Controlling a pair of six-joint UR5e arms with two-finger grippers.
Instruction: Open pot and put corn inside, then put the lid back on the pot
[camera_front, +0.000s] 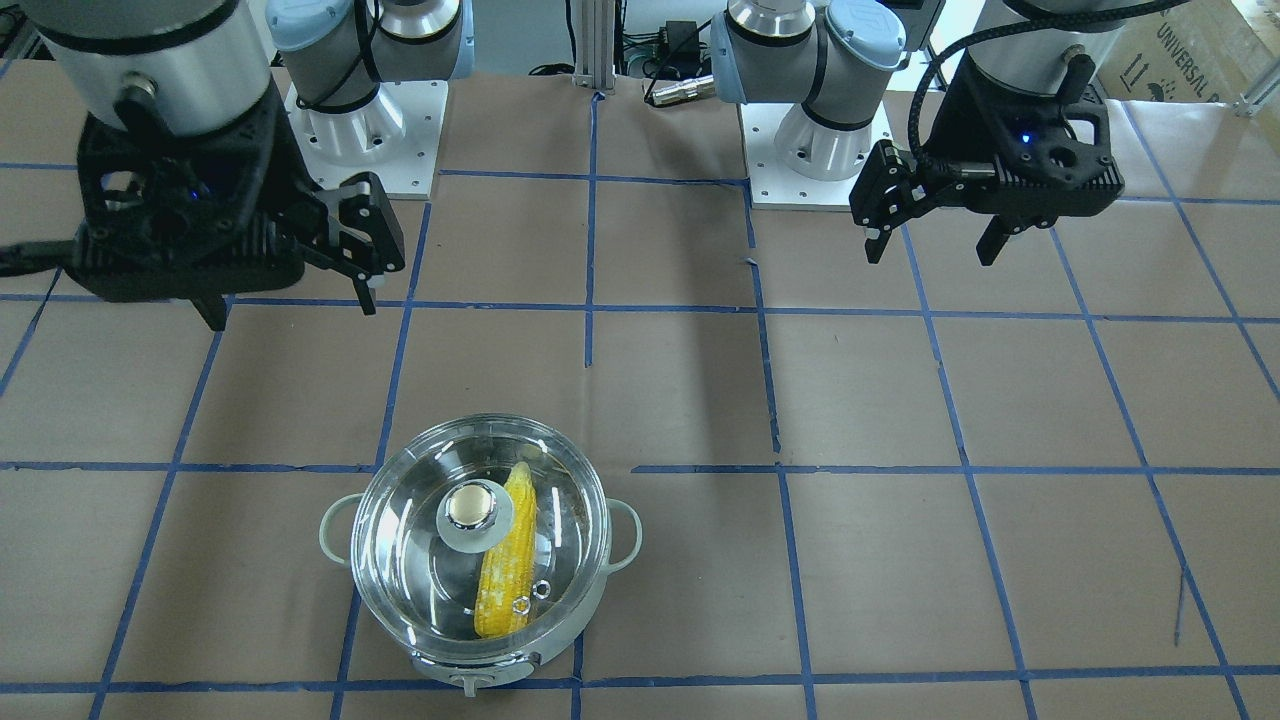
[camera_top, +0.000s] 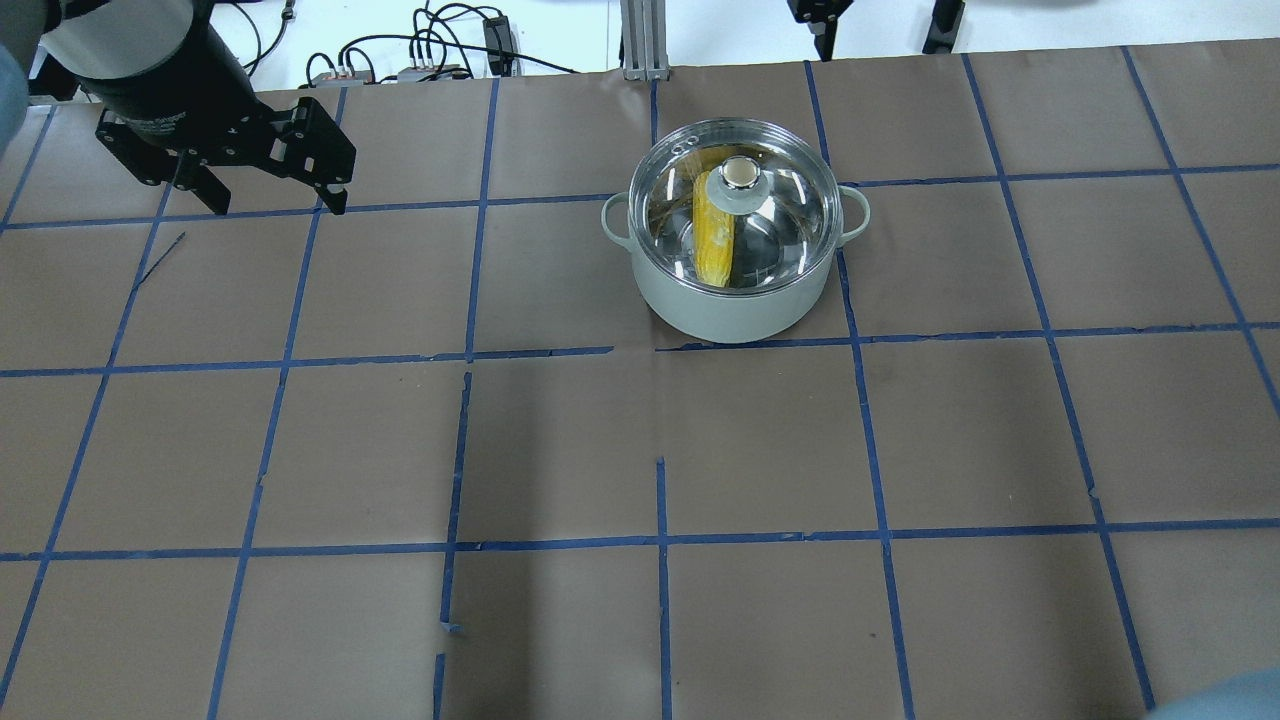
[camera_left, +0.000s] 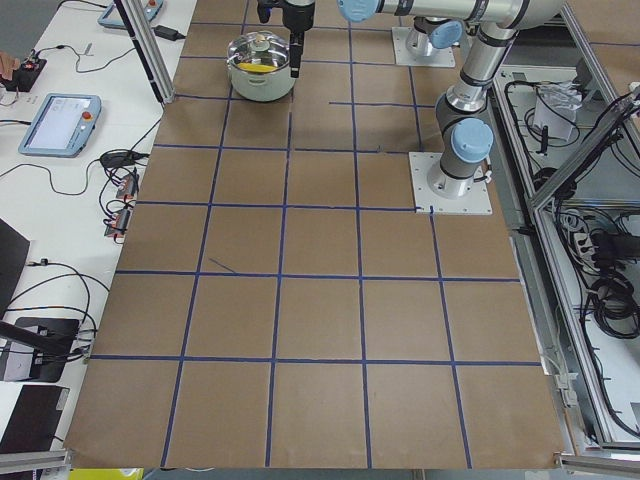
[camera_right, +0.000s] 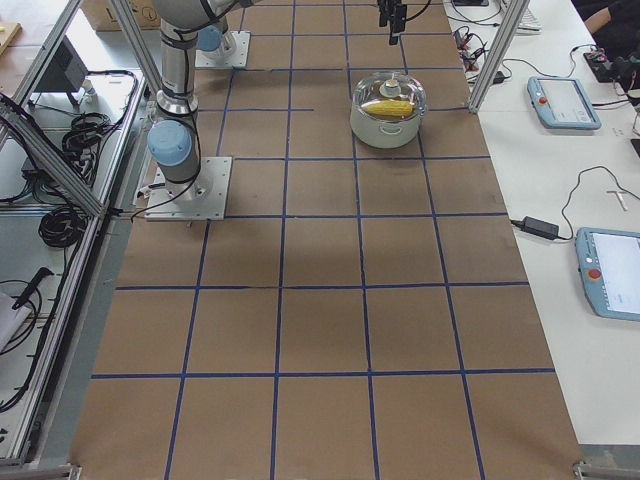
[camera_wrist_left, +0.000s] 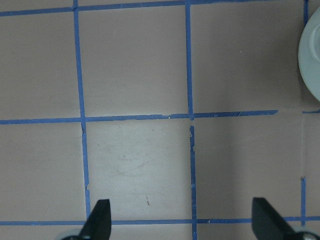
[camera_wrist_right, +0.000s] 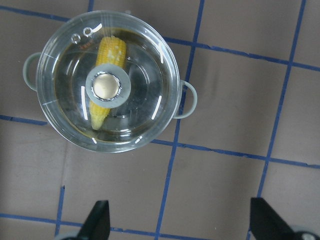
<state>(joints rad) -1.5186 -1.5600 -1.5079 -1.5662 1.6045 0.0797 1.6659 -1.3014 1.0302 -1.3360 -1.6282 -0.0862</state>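
Up close, the pot (camera_front: 440, 668) holds the corn (camera_front: 508, 570), and the glass lid (camera_front: 415, 565) sits on top, so the job looks done. Farther back, the right gripper (camera_front: 292, 308) and the left gripper (camera_front: 930, 255) hang with jaws spread wide, holding nothing, likely kept out of the way. The lid's middle covers part of the corn.

The left gripper (camera_front: 930, 252) hangs with its fingers (camera_front: 873, 248) pointing straight down and its jaws spread wide. The right gripper (camera_front: 292, 312) hangs the same way, fingers down, jaws wide apart, nothing gripped between them.
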